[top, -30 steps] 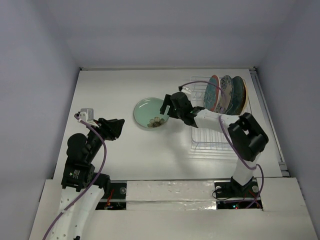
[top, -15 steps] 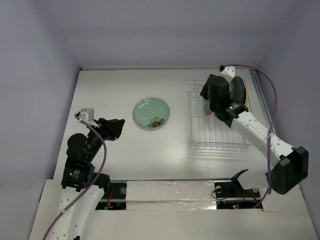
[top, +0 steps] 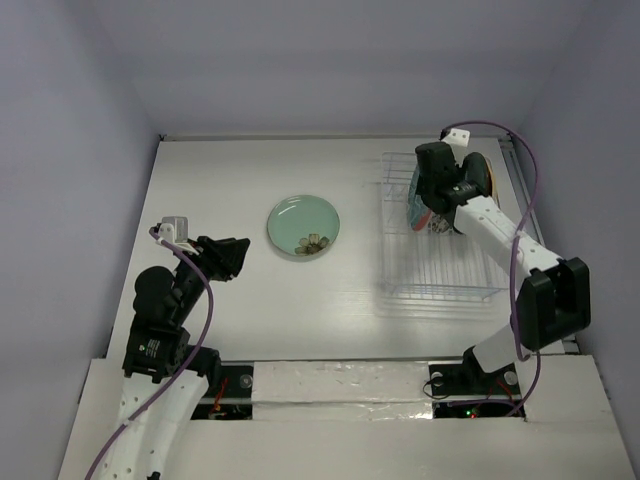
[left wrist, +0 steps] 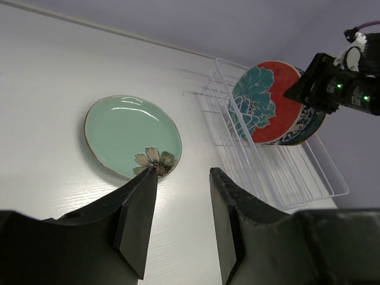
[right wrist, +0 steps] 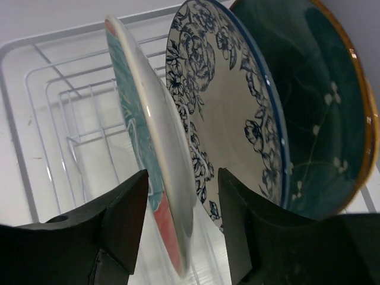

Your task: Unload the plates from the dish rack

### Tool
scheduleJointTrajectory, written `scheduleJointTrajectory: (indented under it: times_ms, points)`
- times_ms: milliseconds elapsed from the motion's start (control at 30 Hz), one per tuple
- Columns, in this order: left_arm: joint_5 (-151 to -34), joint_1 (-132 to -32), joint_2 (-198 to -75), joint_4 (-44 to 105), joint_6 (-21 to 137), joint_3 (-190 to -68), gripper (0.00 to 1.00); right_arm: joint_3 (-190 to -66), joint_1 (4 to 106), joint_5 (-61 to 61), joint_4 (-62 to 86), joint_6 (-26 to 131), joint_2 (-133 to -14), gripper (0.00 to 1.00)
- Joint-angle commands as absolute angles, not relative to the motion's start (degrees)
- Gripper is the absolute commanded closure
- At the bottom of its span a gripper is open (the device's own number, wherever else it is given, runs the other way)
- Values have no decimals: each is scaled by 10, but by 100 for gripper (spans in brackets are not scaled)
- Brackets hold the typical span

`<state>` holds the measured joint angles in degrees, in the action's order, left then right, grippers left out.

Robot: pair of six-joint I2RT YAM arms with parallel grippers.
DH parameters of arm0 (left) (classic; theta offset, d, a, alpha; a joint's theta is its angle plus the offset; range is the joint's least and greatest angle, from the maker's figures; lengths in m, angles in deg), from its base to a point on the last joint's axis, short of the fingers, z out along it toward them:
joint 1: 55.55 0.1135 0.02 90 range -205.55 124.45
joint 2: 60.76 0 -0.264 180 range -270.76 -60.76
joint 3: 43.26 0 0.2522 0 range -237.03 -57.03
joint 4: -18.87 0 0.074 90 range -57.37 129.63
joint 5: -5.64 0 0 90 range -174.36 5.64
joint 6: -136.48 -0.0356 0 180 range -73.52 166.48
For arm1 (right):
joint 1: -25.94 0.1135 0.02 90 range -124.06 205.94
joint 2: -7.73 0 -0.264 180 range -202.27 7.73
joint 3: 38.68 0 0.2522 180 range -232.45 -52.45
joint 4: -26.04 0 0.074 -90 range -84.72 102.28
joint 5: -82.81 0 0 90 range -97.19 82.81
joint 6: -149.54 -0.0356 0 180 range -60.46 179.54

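Black fingers of the left gripper stand apart with nothing between them. It hangs over the white table at the left, well apart from the dish rack, pointing towards the middle of the table.

Next to the right, near the centre, the mint green plate lies flat on the table with its small flower print facing up. It is outside the rack and touches nothing else, so I take that one as unloaded.

Further right, the rack sits near the table's right edge. Its near half holds no plates. Three plates stand on edge in the far half, close together and leaning the same way: the red plate with the teal flower at the front, then the white plate with the blue pattern, and the dark teal plate with the tan-yellow rim.

At the far right, the right gripper reaches down into the rack. Its fingers are spread, one on each side of the red plate's upper rim, and I see no contact with the rim yet.

By my reckoning one plate of four is out and three are left. The red plate looks to be the next to come out, once the fingers close on it.
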<state>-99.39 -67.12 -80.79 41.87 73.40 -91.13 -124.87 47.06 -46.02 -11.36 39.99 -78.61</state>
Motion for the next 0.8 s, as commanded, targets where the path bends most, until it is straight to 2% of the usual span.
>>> scheduleJointTrajectory:
  times_ms: [0, 100, 133, 233, 267, 367, 767]
  points:
    - [-1003, -674, -808, 389, 736, -917, 62, -1299, 464, -468, -122, 428, -820, 45]
    - [-1001, -674, -808, 390, 735, -919, 62, -1329, 464, -495, -146, 430, -845, 54]
    - [-1001, -674, -809, 389, 736, -918, 62, -1333, 464, -495, -147, 432, -845, 62]
    - [-1001, -674, -809, 389, 735, -918, 62, -1338, 464, -495, -142, 449, -836, 78]
    - [-1002, -674, -808, 389, 735, -919, 62, -1344, 464, -499, -147, 454, -835, 87]
    - [-1001, -674, -807, 389, 736, -918, 62, -1367, 464, -501, -165, 467, -832, 98]
    - [-1001, -674, -808, 389, 736, -918, 62, -1483, 475, -520, -209, 508, -773, 100]
